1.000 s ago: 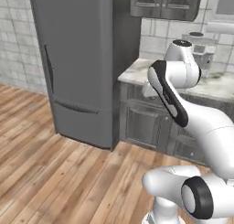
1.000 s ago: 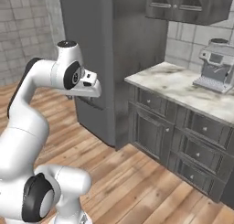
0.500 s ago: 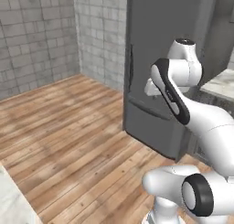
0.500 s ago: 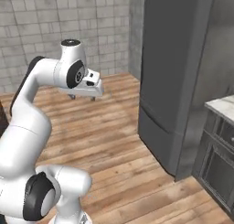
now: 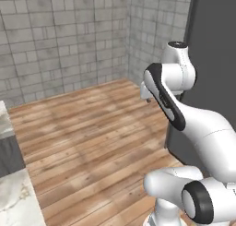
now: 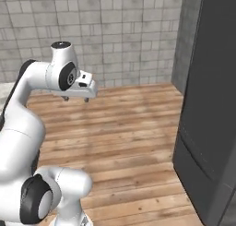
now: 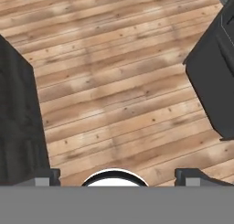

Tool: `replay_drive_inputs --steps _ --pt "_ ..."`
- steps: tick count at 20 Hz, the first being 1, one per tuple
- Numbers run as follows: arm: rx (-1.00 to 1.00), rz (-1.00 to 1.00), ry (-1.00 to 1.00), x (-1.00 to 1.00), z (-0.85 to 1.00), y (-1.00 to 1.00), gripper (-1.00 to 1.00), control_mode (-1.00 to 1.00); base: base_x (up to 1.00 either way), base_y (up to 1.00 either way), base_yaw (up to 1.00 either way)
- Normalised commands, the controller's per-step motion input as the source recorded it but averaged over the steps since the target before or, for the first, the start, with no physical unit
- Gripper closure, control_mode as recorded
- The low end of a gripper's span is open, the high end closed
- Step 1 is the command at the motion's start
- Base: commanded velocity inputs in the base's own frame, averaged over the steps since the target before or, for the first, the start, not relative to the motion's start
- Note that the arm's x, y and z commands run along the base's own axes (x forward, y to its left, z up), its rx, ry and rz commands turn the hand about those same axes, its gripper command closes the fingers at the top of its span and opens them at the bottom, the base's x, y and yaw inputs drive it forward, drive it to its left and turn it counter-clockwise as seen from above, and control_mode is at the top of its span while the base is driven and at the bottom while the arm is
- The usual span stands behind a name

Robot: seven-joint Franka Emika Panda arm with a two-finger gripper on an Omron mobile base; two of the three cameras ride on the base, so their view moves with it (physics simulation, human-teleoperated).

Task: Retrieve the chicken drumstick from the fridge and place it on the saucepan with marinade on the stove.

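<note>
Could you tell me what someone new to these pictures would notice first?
The white arm dominates, raised over bare wooden floor with its gripper open and holding nothing, seen at the left of the right base view. The tall dark grey fridge stands shut at the right edge of that view, apart from the gripper. Behind runs a grey tiled wall, and a strip of marbled counter shows at the lower left of the left base view.

A kitchen is showing. The tall dark fridge point(image 6: 209, 105) is standing at three o'clock. Grey tiled walls point(image 5: 60, 40) are rising beyond plank flooring point(image 7: 119, 81).
</note>
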Motion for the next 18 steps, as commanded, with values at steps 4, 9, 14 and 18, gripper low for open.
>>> replay_drive_inputs --steps 4,9,14,18 --pt "0.0 0.0 0.0 0.0 0.0 0.0 -1.0 1.0 1.0 -0.62 0.15" --pt "0.0 0.0 0.0 0.0 0.0 0.0 -1.0 1.0 1.0 0.03 -0.06" --pt "0.0 0.0 0.0 0.0 0.0 0.0 -1.0 1.0 0.94 0.84 -0.48" --pt "0.0 0.0 0.0 0.0 0.0 0.0 -1.0 1.0 0.63 0.82 -0.68"
